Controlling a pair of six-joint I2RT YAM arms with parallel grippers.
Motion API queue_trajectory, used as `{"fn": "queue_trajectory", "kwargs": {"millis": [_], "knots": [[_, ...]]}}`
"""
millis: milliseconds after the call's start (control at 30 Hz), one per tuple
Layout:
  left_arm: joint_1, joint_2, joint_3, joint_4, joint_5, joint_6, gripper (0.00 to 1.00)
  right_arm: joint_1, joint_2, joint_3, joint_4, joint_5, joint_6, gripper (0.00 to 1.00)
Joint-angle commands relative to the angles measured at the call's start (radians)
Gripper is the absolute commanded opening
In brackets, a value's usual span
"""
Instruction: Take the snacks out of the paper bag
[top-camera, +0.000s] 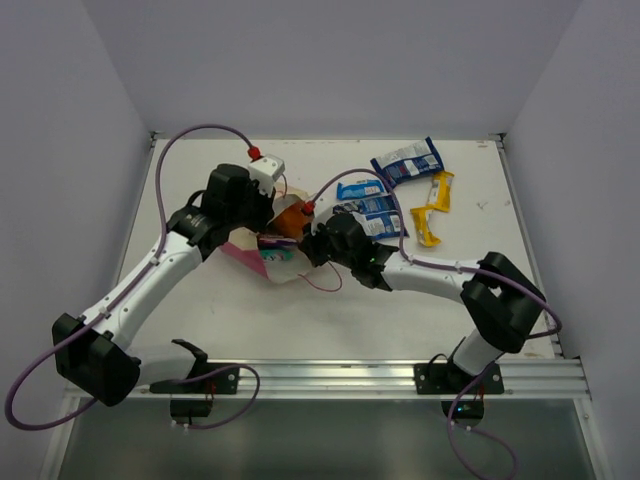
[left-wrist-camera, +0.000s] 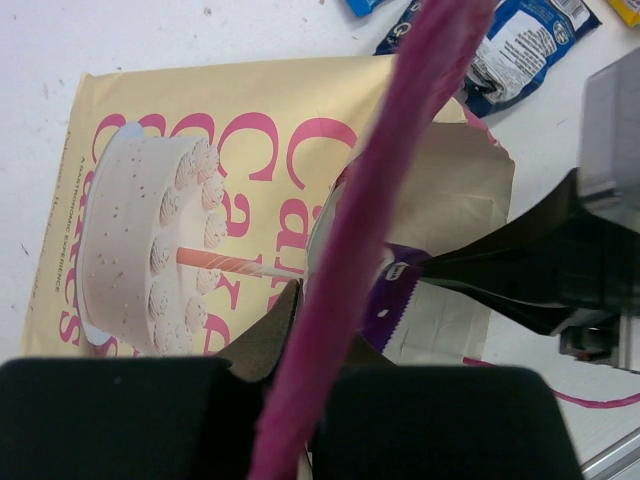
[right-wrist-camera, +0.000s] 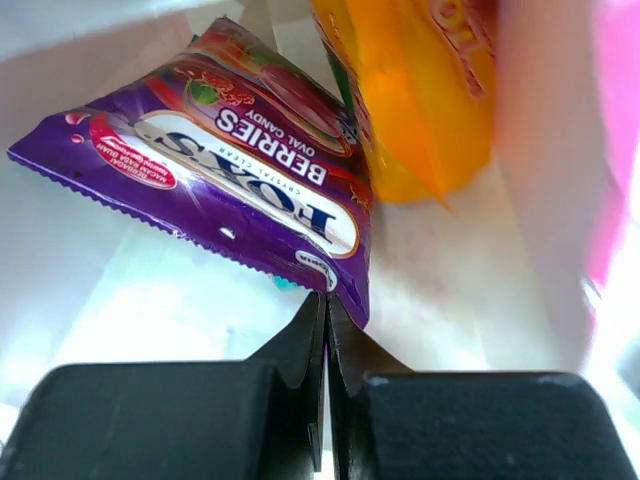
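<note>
The flat, matte white desk (top-camera: 250, 320) carries everything. The paper bag (left-wrist-camera: 150, 110) is seen lying on its side near the middle of the desk. It is boxy and creased, and its smooth cream front is turned upward, printed with a frosted cake and pink lettering. Its sides are pink and its inside is pale and plain. A cream edge at the bag's mouth is clamped between the closed fingers of the left pincer (left-wrist-camera: 290, 370), so that the mouth is held agape.

Glossy foil snacks are found both in the bag and outside it. A purple packet (right-wrist-camera: 230, 170) of berry candy, with serrated end seams, is seen inside the bag, lying flat on the pale wall. An orange packet (right-wrist-camera: 420, 100) stands just beside it, deeper in, and a sliver of teal shows under the purple one. The right pincer (right-wrist-camera: 325, 300) is pushed into the mouth and closed tight, and the purple packet's near corner appears to be pinched at its tips.

Three blue-and-white packets (top-camera: 407, 160) and a bent yellow packet (top-camera: 441, 190) are spread on the desk beyond the bag, on the right. A thin pink-red cord handle (top-camera: 325, 282) is looped loosely on the desk beside the mouth.
</note>
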Motion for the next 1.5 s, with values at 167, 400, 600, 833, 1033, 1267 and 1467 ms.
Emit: {"fn": "queue_trajectory", "kwargs": {"millis": [167,400,600,833,1033,1267,1467], "knots": [[0.014,-0.003,0.030,-0.002,0.015,0.010,0.00,-0.009,-0.056,-0.031,-0.044,-0.005,-0.042,0.16],[0.015,-0.012,0.030,0.000,0.084,0.021,0.00,-0.009,0.030,0.030,-0.034,-0.005,-0.043,0.26],[0.015,-0.011,0.028,0.004,0.114,0.021,0.00,-0.008,0.068,0.048,-0.006,-0.006,-0.068,0.50],[0.014,-0.009,0.037,0.006,0.137,0.019,0.00,-0.006,0.119,0.088,0.042,0.012,-0.085,0.55],[0.014,-0.009,0.030,0.001,0.141,0.016,0.00,-0.006,0.173,0.139,0.063,0.012,-0.106,0.39],[0.014,-0.011,0.022,0.006,0.110,0.008,0.00,-0.006,0.122,0.119,0.075,0.060,-0.141,0.00],[0.014,-0.006,0.023,0.012,0.041,-0.011,0.00,-0.008,-0.039,0.036,-0.013,0.080,-0.144,0.00]]}}
